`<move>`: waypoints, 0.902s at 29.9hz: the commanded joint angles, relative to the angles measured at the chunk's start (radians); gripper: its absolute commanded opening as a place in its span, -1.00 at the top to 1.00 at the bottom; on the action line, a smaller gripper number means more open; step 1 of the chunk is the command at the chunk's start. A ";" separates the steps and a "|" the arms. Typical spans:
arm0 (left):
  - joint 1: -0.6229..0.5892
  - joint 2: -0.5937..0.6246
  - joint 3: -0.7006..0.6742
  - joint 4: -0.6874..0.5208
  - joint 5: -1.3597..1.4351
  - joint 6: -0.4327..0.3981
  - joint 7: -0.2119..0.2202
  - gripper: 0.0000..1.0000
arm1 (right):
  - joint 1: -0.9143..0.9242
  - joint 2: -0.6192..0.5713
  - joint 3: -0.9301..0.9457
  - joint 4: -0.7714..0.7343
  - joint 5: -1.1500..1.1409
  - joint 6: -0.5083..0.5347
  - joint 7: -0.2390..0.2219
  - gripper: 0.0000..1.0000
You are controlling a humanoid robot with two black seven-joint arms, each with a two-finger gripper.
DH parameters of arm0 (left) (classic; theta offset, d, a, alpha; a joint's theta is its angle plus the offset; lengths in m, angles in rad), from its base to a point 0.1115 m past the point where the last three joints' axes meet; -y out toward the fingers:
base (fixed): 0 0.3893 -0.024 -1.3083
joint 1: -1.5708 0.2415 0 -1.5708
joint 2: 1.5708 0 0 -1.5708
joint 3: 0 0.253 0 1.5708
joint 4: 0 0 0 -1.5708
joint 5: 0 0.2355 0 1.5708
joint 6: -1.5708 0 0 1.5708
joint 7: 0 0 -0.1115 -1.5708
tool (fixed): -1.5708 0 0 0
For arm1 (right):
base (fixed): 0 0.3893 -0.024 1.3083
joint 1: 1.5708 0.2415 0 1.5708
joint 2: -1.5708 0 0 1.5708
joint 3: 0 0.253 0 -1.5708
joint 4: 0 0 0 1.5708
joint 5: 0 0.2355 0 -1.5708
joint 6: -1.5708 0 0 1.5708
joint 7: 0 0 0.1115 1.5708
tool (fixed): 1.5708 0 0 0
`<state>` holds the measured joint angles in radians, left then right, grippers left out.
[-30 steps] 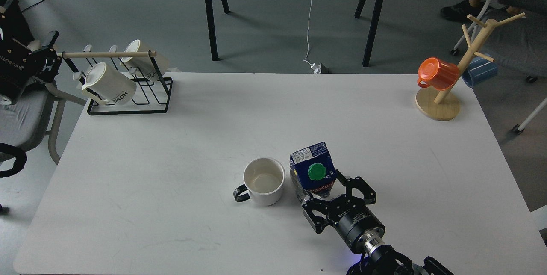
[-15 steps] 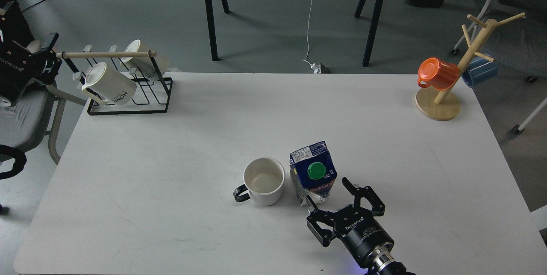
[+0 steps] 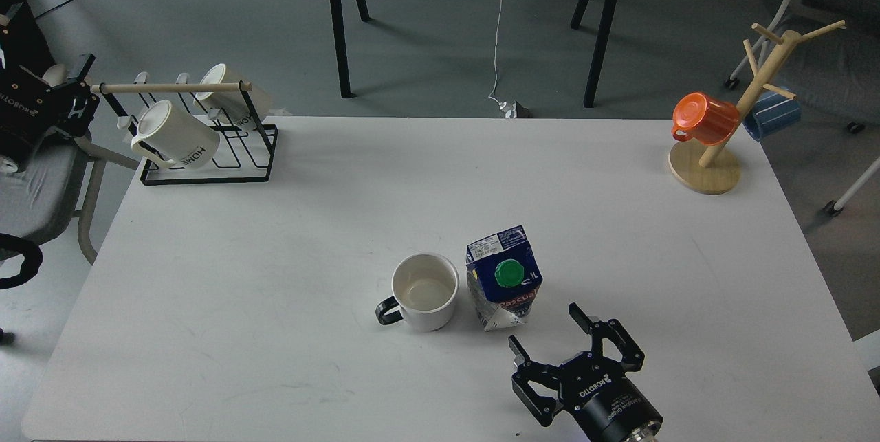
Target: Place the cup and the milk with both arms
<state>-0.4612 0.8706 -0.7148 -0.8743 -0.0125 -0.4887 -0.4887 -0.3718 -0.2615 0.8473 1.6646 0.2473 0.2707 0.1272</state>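
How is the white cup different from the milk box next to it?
The cup is round and all white with a black handle; the milk is a boxy carton, dark blue and white with a red band. The cup is open on top and looks empty; the milk is closed with a green cap. The milk stands taller than the cup. Both stand upright, side by side on the white table.

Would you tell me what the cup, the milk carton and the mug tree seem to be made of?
Cup: probably glazed ceramic, white with a soft sheen and thick rim. Milk carton: printed coated paperboard, its lower corner creased; cap looks like green plastic. Mug tree: pale matte wood.
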 commanded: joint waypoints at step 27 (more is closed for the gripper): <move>0.033 -0.012 0.087 0.023 -0.006 0.000 0.000 -1.00 | 0.554 -0.498 0.297 -0.344 0.000 0.218 0.029 -0.97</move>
<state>-0.4307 0.8607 -0.6275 -0.8691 -0.0134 -0.4887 -0.4887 0.0983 -0.7596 1.2010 1.3779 0.2449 0.4890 0.1562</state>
